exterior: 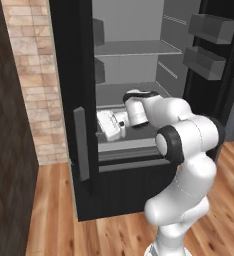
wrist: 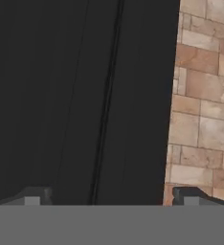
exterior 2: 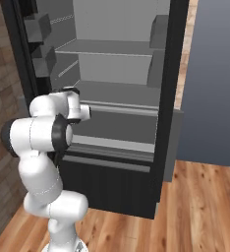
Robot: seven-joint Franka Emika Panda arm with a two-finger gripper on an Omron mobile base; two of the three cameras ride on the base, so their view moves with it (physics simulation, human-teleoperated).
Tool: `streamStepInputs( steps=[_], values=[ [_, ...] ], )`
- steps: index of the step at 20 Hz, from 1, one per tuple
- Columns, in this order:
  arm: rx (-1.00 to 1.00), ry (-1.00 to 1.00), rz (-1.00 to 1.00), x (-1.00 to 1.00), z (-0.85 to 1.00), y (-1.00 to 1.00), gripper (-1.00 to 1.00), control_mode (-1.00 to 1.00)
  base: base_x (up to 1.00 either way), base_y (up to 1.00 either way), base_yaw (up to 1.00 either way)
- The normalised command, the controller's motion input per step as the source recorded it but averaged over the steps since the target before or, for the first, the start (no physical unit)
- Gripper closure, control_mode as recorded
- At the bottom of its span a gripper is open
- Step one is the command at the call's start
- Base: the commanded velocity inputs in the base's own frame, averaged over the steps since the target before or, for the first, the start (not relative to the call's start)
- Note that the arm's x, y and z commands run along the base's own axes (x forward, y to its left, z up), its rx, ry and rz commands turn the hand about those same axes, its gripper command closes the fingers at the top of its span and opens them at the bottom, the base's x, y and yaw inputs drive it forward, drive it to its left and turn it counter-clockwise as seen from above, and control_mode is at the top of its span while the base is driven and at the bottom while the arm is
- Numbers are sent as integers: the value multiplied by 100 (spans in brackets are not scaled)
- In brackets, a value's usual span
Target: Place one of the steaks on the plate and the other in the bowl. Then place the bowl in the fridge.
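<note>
fridge (exterior: 84,75) stands open, our gripper (exterior: 105,126) at its left door edge, jaws spread and empty.
we risk striking that door swinging away.

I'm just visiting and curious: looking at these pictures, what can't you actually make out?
- Fridge top and upper shelves: cut off by the top edge in both base views.
- Gripper: the hand view shows the fingertips set wide apart with nothing between them; in the left base view the fridge's dark door hides the tips.
- Lower shelf, left base view: partly covered by the arm.
</note>
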Motion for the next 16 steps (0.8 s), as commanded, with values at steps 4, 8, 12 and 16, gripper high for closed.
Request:
streamStepInputs(
  steps=[4, 8, 12, 16],
  values=[
    [-7, 0, -40, -60, 0, 74, -100, -100, 0, 0, 0],
    [-15, 1, -33, -36, 4, 82, -100, -100, 0, 0, 0],
    [-29, 19, -13, -1, 25, 94, -100, -100, 0, 0, 0],
    [-29, 26, -13, 5, 28, 68, -100, -100, 0, 0, 0]
  ],
)
